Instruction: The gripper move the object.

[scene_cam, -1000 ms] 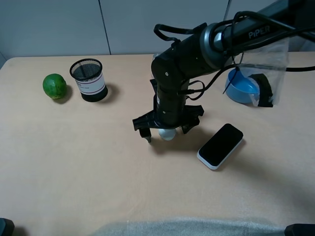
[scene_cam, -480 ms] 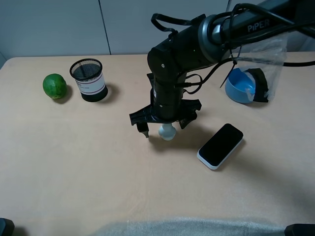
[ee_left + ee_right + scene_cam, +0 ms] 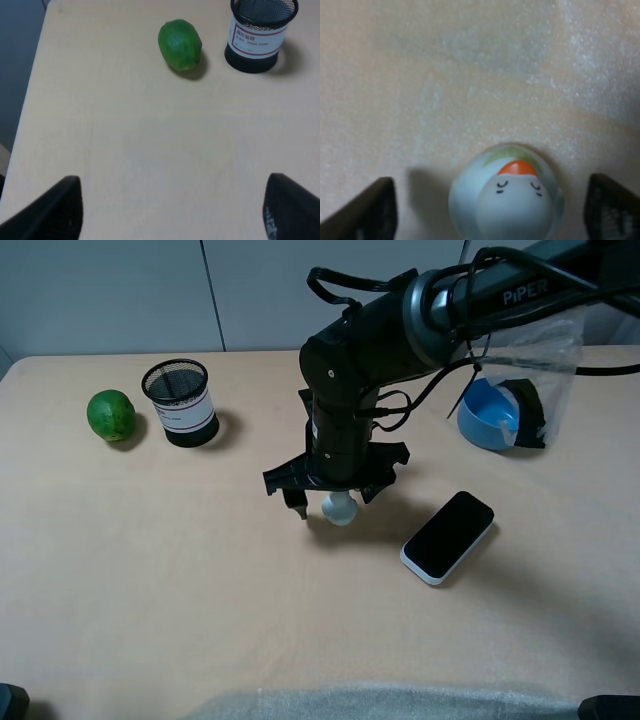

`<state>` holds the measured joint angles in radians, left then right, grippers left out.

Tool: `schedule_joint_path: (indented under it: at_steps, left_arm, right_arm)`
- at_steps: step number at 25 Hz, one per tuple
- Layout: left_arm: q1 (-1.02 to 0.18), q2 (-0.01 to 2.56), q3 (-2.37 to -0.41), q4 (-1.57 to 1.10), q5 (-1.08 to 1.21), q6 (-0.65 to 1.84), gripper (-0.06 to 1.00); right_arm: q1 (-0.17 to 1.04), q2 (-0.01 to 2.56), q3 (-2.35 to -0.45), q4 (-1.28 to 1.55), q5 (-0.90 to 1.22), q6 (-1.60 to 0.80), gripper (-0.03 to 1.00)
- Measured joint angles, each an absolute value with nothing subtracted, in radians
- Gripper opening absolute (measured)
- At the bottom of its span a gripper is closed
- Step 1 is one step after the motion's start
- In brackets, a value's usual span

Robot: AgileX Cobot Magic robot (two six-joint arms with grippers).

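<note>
The right gripper (image 3: 335,498) hung directly over the upright object (image 3: 341,510), its jaws spread wide on either side

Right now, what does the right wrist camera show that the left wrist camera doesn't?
Only the right wrist view shows the figurine, close up between the open fingers of the right gripper and touching neither. Only the left wrist view shows the lime and the mesh cup, beyond the open left gripper. Both show the tan table and two dark fingertips.
</note>
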<state>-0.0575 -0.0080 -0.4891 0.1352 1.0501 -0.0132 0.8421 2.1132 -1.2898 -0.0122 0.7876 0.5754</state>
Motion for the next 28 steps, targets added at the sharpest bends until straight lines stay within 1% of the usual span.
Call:
schedule_joint_path:
  at_steps: [3, 13, 21, 26, 28]
  left_arm:
    - [-0.058, -0.008, -0.489, 0.135, 1.05, -0.013, 0.8]
    - [-0.058, -0.008, -0.489, 0.135, 1.05, -0.013, 0.8]
    - [-0.058, -0.008, -0.489, 0.135, 1.05, -0.013, 0.8]
    - [-0.058, -0.008, -0.489, 0.135, 1.05, -0.013, 0.8]
    - [-0.058, -0.008, -0.489, 0.135, 1.05, -0.013, 0.8]
  right_arm:
    - [0.842, 2.113, -1.29, -0.012, 0.79, 0.575, 0.48]
    - [0.842, 2.113, -1.293, -0.015, 0.808, 0.568, 0.31]
    - [0.842, 2.113, -1.296, -0.015, 0.808, 0.558, 0.28]
    - [0.842, 2.113, -1.296, -0.015, 0.809, 0.55, 0.21]
    - [0.842, 2.113, -1.296, -0.015, 0.809, 0.549, 0.21]
